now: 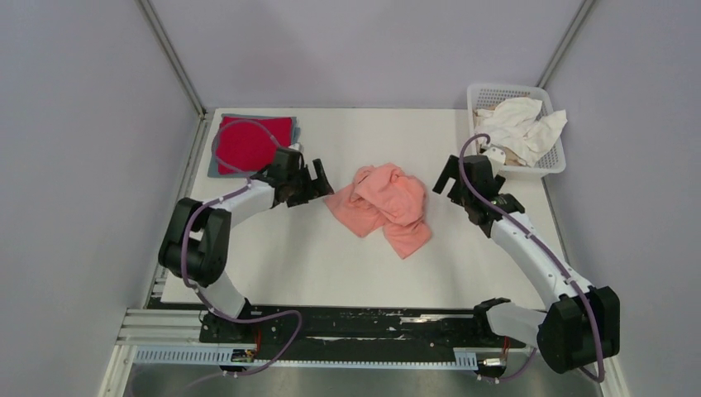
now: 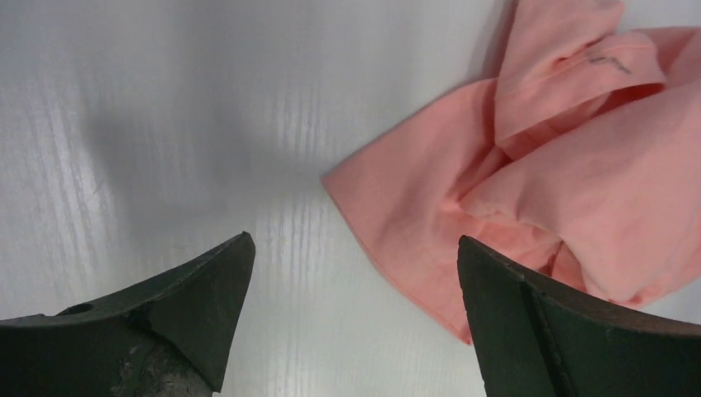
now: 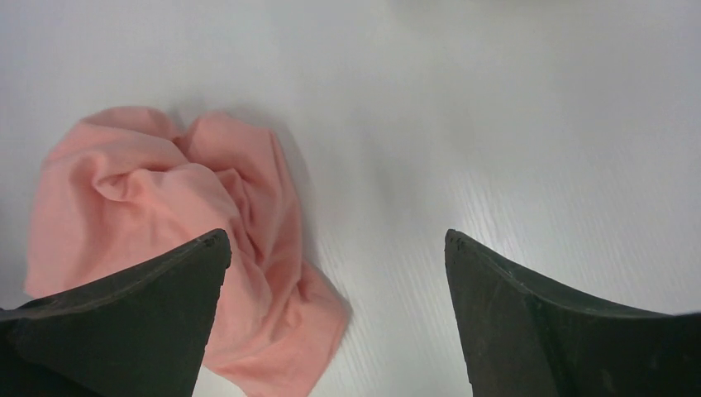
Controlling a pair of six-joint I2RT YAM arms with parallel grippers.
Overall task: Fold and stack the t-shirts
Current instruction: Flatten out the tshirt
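Lying in the middle: the pink t-shirt (image 1: 383, 207) is a crumpled heap on the table (image 1: 273, 265), between the two grippers. It is not folded.
Left gripper (image 1: 324, 184): its two fingers are wide apart and hold nothing. It hangs just beside the left edge of the pink heap.
Right gripper (image 1: 446, 178): its fingers are also wide apart with nothing in them. It is near the right side of the heap, not touching it.
Only the top view shows: a red t-shirt (image 1: 252, 142) folded flat in the far left corner. It lies on a grey-blue t-shirt (image 1: 212, 168) whose edge peeks out. A white basket (image 1: 555, 165) stands in the far right corner, with the white t-shirts (image 1: 522, 124) and some beige cloth bunched up inside. One white piece hangs over the rim.
Only the left wrist view shows: a flat corner of the pink shirt pointing at the gap between the fingers. One fold has a small dark mark. The cloth runs behind one finger, and I cannot tell if they touch.
Only the right wrist view shows: the heap off to one side, partly behind one finger, with part of it and some bare table between the fingers.
Table: white, with thin lines running across it and soft grey shadows.
Room: plain grey walls on three sides, with metal posts in the far corners. A metal rail (image 1: 331, 327) at the near edge holds both arms.
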